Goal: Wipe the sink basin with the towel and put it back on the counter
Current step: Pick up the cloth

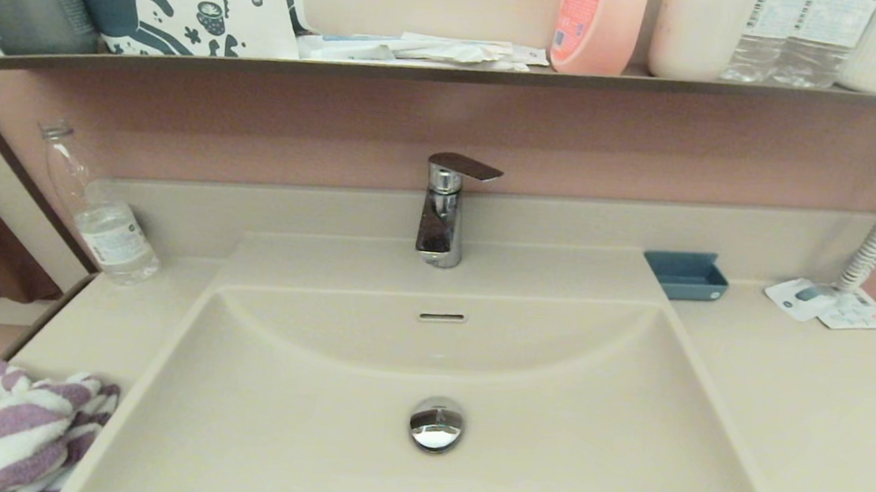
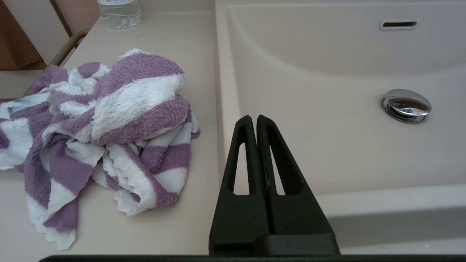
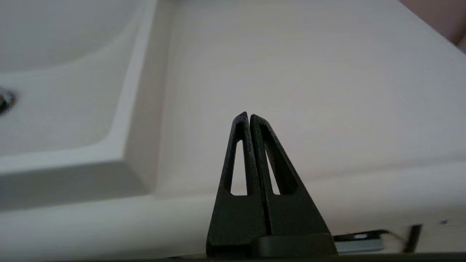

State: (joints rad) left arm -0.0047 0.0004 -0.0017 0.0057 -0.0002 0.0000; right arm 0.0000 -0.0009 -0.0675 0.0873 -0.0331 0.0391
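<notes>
The purple-and-white striped fluffy towel (image 1: pixel 10 423) is cut off by the head view's left and bottom edges, and the large cream-beige moulded sink basin (image 1: pixel 587 449) loses its near rim there too. On the dark-edged upper shelf (image 1: pixel 422 70), the pink plastic bottle (image 1: pixel 596 22) and clear water bottles (image 1: pixel 798 32) lose their tops. In the right wrist view, the round chrome drain plug (image 3: pixel 5 100) is blurred and half out of frame.

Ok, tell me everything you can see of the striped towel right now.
The towel is fluffy terry-like cloth in purple and white stripes, crumpled into a loose heap with wavy edges. It lies on the counter left of the sink basin, near the front edge, entirely outside the basin. Only the counter touches it. The left gripper hangs shut beside it, over the basin's rim, holding nothing.
</notes>
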